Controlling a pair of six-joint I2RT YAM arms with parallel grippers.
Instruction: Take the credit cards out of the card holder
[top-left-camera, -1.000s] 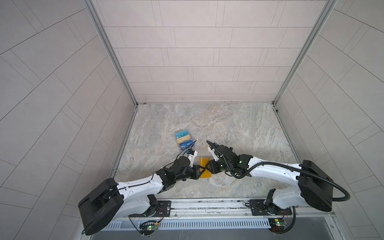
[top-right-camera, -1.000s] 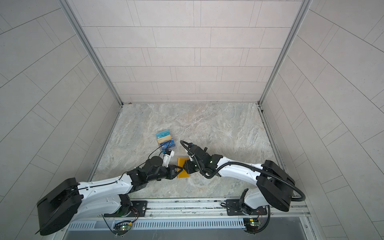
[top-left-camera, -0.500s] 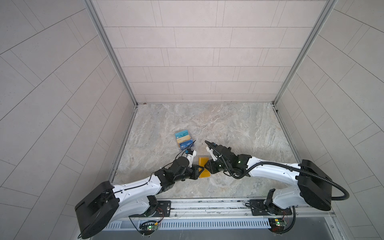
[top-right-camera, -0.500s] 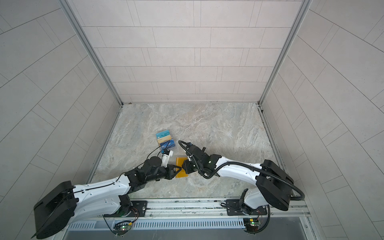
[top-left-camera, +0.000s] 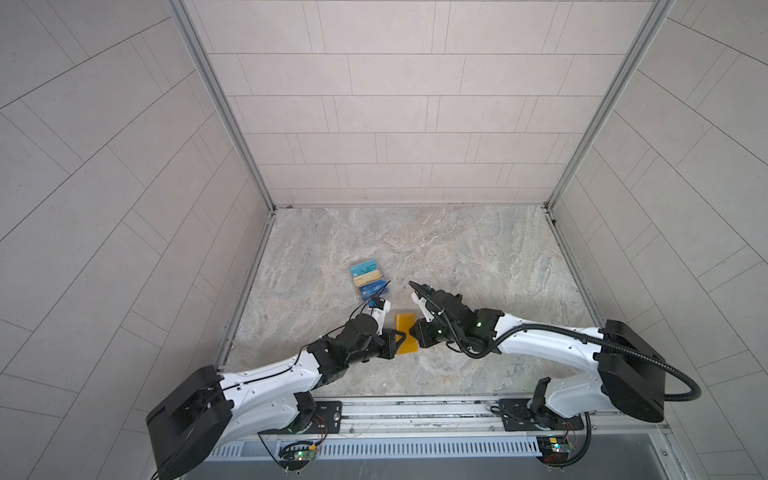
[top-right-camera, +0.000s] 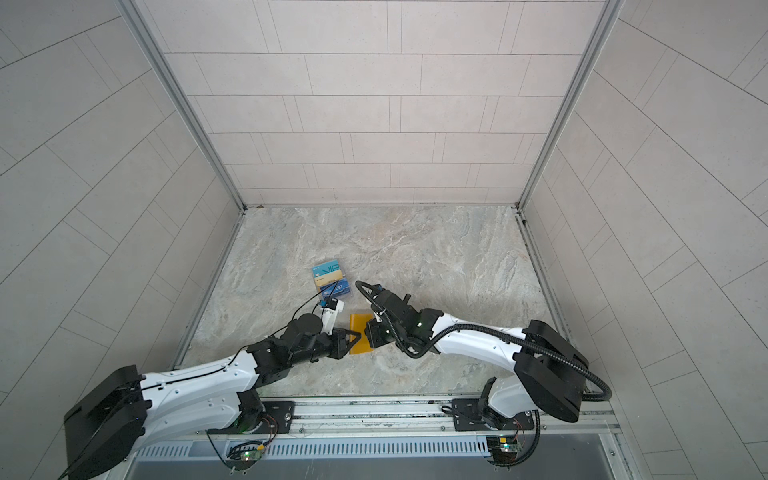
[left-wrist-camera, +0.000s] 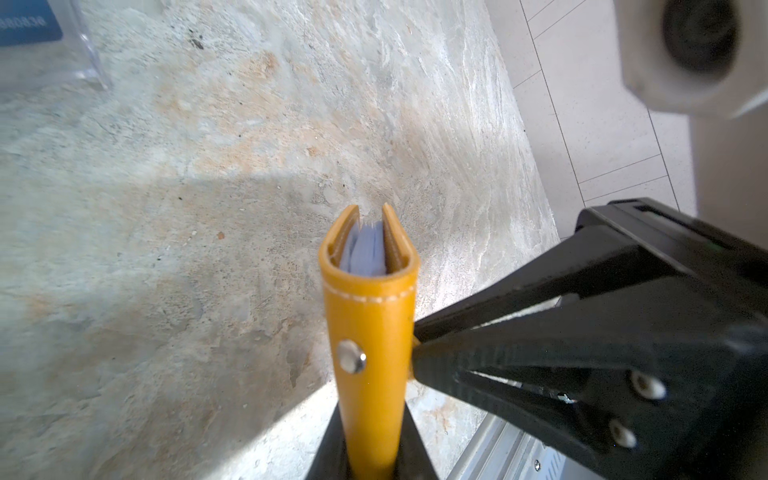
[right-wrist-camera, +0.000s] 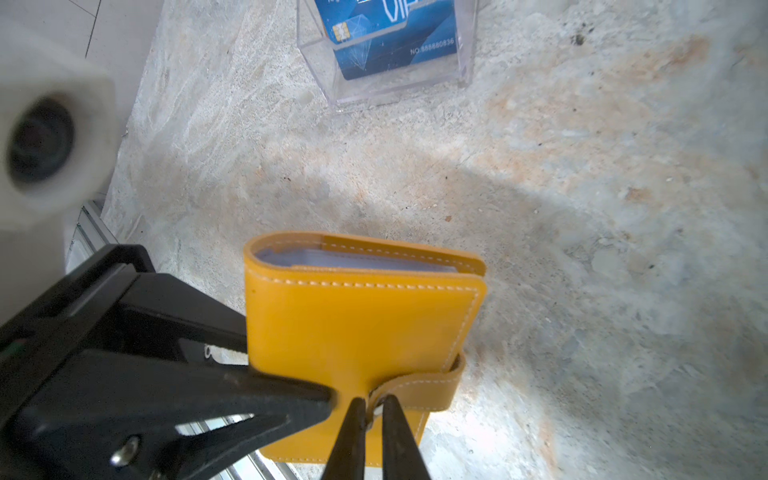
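My left gripper (left-wrist-camera: 371, 432) clamps the light, stiff-looking card holder (right-wrist-camera: 357, 328) at its spine; my right gripper (right-wrist-camera: 371, 405) pinches its floppy snap tab (right-wrist-camera: 419, 392).

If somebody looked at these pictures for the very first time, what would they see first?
The bright mustard-yellow leather-look card holder jumps out. It is held closed over the front middle of the marbled stone table, pinched by the black left gripper at its spine edge and the black right gripper on its snap tab. Just behind it stands a clear acrylic stand with blue, tan and teal plastic cards in it.
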